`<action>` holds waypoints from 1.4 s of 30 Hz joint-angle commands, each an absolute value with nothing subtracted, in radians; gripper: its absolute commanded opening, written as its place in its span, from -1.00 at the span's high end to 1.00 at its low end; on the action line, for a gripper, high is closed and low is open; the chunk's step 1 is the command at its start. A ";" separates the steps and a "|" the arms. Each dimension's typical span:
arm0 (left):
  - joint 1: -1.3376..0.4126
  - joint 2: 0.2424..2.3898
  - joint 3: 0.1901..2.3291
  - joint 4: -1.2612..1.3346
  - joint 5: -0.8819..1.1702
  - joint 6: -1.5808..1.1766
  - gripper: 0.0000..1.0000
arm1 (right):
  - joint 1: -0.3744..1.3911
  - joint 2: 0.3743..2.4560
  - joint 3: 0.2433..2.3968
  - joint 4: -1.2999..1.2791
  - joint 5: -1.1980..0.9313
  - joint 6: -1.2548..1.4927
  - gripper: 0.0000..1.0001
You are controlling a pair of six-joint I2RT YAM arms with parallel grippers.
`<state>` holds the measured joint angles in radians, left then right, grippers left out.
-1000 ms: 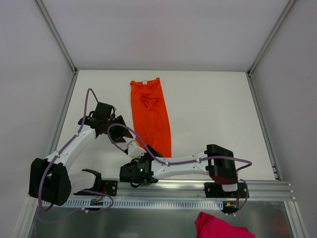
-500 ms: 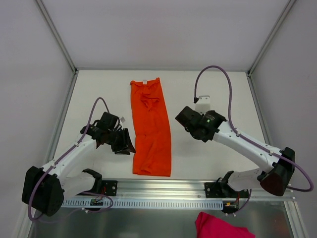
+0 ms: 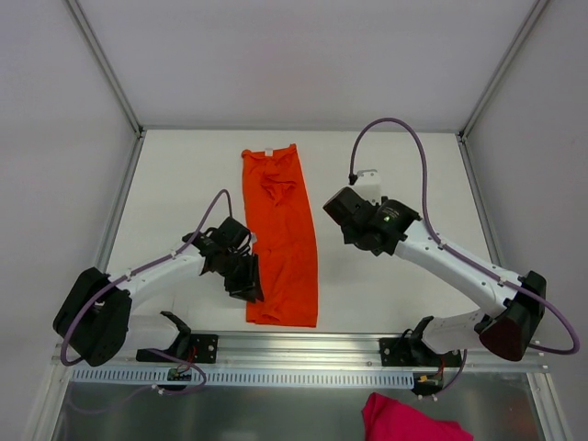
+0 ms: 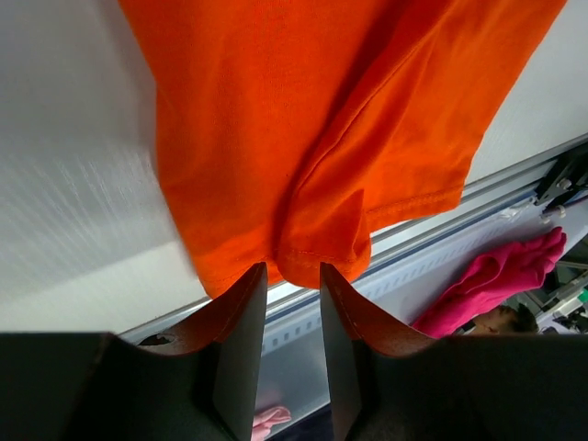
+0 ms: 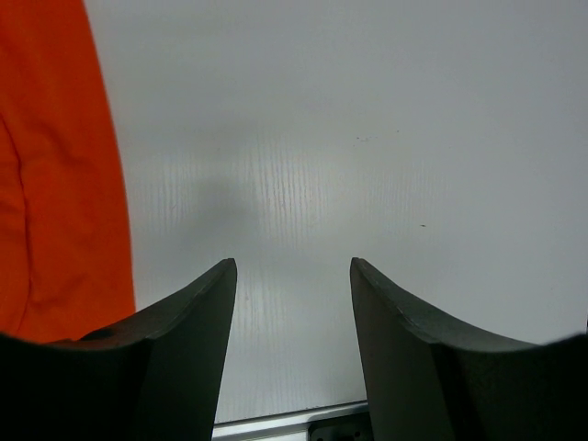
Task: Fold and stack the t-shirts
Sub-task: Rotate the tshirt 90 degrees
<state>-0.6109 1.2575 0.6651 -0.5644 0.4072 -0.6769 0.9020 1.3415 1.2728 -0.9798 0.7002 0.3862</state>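
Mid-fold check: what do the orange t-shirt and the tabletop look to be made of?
Orange t-shirt: soft matte knit, probably cotton; it creases and has a stitched hem. Table: hard, smooth white board, perhaps laminate; faint sheen and fine streaks.

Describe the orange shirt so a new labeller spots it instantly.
Start at the white table, between the left arm and the right arm. The orange t-shirt lies flat there as a long narrow strip running from the far side almost to the metal rail. It is the only cloth on the tabletop, white label at its far end; the pink cloth lies past the rail.
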 commanded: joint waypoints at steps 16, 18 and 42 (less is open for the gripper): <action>-0.692 1.350 0.620 -0.451 0.417 -0.715 0.22 | 0.876 1.322 1.310 -0.969 0.696 0.336 -0.13; -0.696 1.361 0.620 -0.445 0.420 -0.715 0.27 | 0.873 1.324 1.309 -0.969 0.690 0.337 -0.13; -0.801 1.414 0.821 -0.483 0.454 -0.666 0.87 | 0.911 1.397 1.275 -0.922 0.592 0.347 -0.11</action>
<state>-0.7746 1.3842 0.7780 -0.4782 0.4164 -0.6971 0.9028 1.3888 1.2552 -0.9337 0.5934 0.3481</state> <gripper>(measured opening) 0.066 0.554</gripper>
